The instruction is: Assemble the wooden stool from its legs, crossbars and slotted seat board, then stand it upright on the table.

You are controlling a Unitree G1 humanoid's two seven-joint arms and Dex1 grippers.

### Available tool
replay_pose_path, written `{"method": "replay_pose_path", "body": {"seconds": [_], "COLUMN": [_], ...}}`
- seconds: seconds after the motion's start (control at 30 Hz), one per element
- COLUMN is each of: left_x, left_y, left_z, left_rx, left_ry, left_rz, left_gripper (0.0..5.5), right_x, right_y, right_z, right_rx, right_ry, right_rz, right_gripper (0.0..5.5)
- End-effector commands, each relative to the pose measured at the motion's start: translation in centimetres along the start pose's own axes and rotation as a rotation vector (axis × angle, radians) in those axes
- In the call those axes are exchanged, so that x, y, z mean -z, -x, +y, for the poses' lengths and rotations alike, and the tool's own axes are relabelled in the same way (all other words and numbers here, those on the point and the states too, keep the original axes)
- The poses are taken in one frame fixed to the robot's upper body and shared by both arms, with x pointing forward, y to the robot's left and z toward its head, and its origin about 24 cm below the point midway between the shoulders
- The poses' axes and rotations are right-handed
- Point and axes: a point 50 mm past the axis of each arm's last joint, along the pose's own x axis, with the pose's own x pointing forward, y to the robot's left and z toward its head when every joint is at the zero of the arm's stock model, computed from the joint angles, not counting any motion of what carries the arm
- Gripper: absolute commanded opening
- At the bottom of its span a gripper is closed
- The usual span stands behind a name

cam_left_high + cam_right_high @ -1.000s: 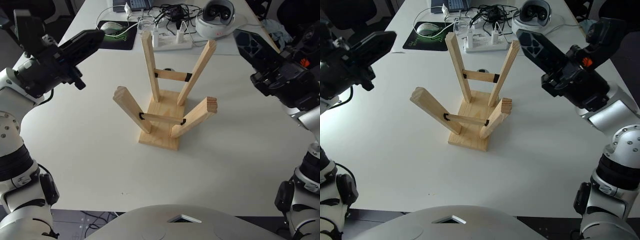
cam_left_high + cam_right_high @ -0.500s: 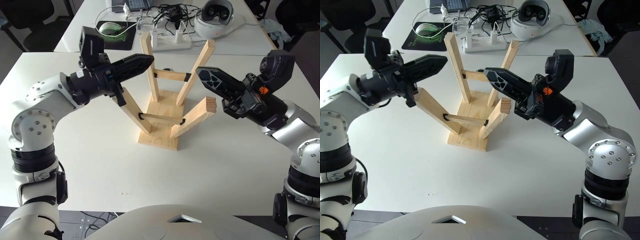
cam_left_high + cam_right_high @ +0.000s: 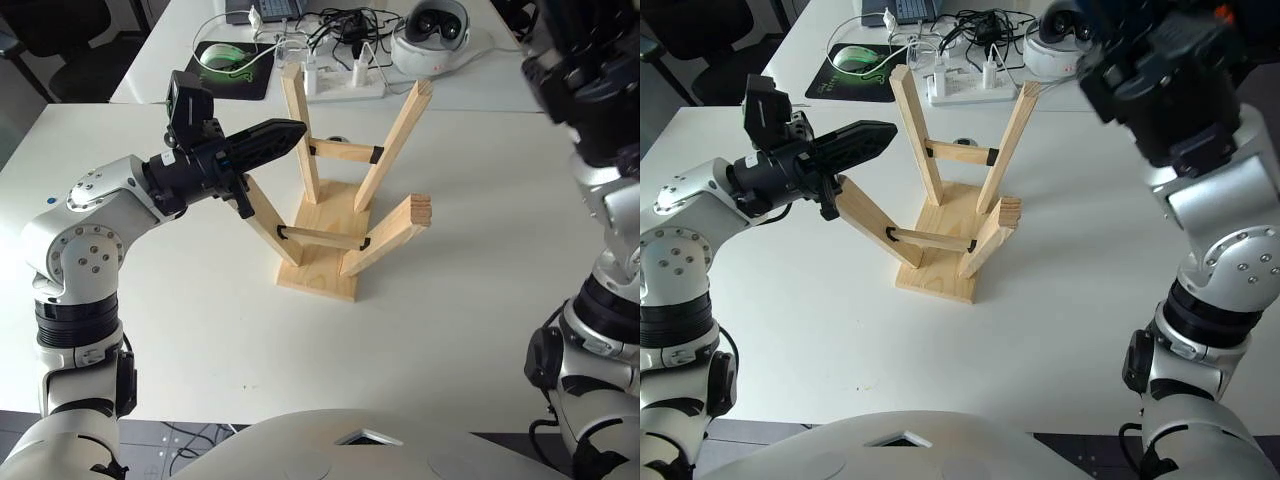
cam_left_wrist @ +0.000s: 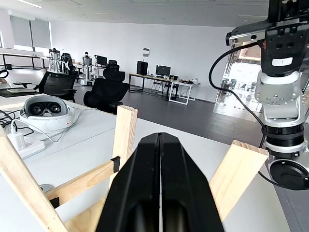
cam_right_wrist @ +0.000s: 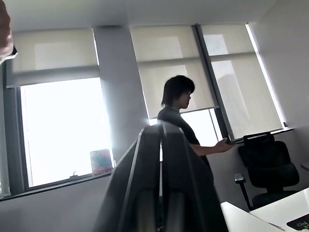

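Observation:
The wooden stool point(image 3: 330, 200) stands upside down on the white table point(image 3: 200, 330), seat board point(image 3: 318, 270) flat on the surface. Two back legs rise almost straight, joined by a crossbar point(image 3: 345, 152). The front left leg point(image 3: 265, 220) and front right leg point(image 3: 390, 235) splay outward, tied by a lower crossbar point(image 3: 322, 238). My left gripper point(image 3: 296, 128) is shut and empty, lying just over the top end of the front left leg and pointing at the back legs. My right gripper point(image 5: 161, 129) is shut and empty, its arm point(image 3: 1160, 70) raised high at the right, far from the stool.
Behind the stool lie a power strip point(image 3: 345, 82) with tangled cables, a white headset point(image 3: 432, 35) and a mouse on a dark pad point(image 3: 228, 62). Bare table lies in front of and to both sides of the stool.
My right arm has swung up and away from the front right leg to high at the right. The left gripper has stayed by the front left leg. The stool has not moved.

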Motion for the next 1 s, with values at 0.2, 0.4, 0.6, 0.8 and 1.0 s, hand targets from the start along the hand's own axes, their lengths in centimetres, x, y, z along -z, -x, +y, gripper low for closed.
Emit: {"method": "replay_pose_path", "body": {"seconds": [0.2,0.4,0.6,0.8,1.0], "left_x": [0.2,0.5,0.4,0.3,0.1], "left_y": [-1.1,-0.4,0.2,0.1,-0.4], "left_z": [-0.1,-0.1,0.1,0.3,-0.2], "left_rx": [0.057,0.033,0.004,0.016,0.058], "left_ry": [0.037,0.052,0.052,0.055,0.064], "left_rz": [0.057,0.069,0.064,0.068,0.079], "left_gripper": [0.00,0.00,0.00,0.00,0.00], "right_x": [9.7,-1.6,-5.1,4.0,11.5], "right_y": [2.5,0.3,0.2,0.0,2.5], "right_z": [0.5,-1.1,-0.2,1.3,0.7], "right_rx": [0.097,0.152,0.087,0.062,0.234], "right_ry": [0.055,0.069,-0.002,-0.053,-0.004], "right_rz": [0.304,-0.270,-0.356,0.104,0.464], "right_gripper": [0.02,0.02,0.02,0.02,0.02]}}
